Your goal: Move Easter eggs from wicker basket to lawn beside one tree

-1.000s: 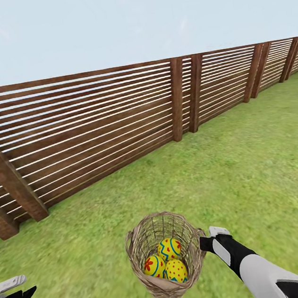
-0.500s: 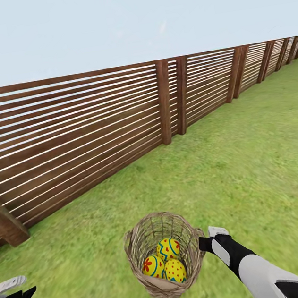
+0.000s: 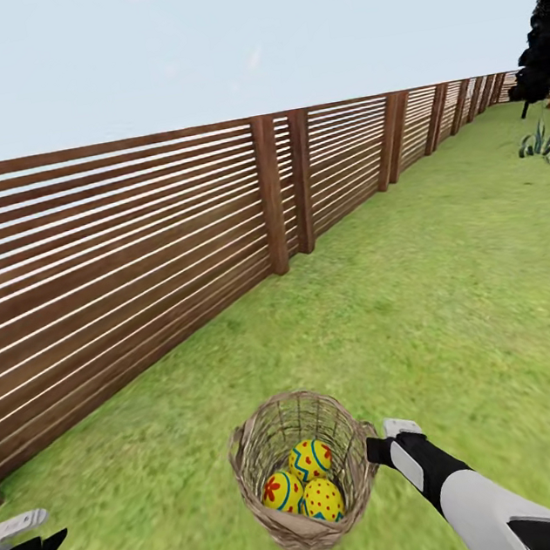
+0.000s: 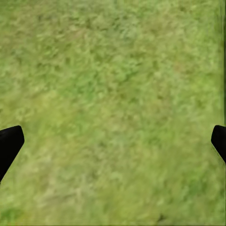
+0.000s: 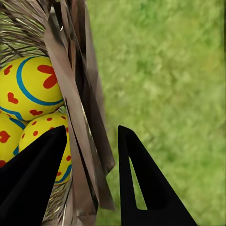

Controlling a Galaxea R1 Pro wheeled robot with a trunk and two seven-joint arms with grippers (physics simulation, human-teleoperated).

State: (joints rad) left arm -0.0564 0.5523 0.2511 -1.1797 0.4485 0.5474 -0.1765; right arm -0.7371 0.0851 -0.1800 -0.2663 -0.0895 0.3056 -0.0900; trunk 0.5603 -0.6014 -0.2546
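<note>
Green mottled lawn (image 3: 455,301) stretches away from the robot, and a long brown slatted fence (image 3: 129,244) runs along it toward a dark tree (image 3: 541,50) and a spiky striped plant (image 3: 542,141) at the far end. I take the wicker basket (image 3: 250,464) as the landmark.

All 3 Easter eggs (image 3: 304,480) lie together at the bottom of the basket, touching each other, so none is unloaded yet. In the right wrist view the eggs (image 5: 28,94) show just behind the woven wall (image 5: 77,117).

The right gripper (image 3: 381,444) is at the rim of the basket, on the side away from the fence. In the right wrist view its 2 fingers (image 5: 141,188) stand on either side of the wall, one inside near the eggs and one outside over the grass, and they are closed on the wall. The basket also appears lifted off the grass, with the eggs inside. My judgement is that the basket is held this way so that all 3 eggs travel together toward a tree, instead of 1 by 1.

The left gripper (image 3: 23,537) hangs low over the grass, well apart from the basket on the fence side. Its fingers (image 4: 9,143) are spread wide, holding nothing, probably kept free for picking the eggs out afterward.

The dark tree is far beyond the basket.
</note>
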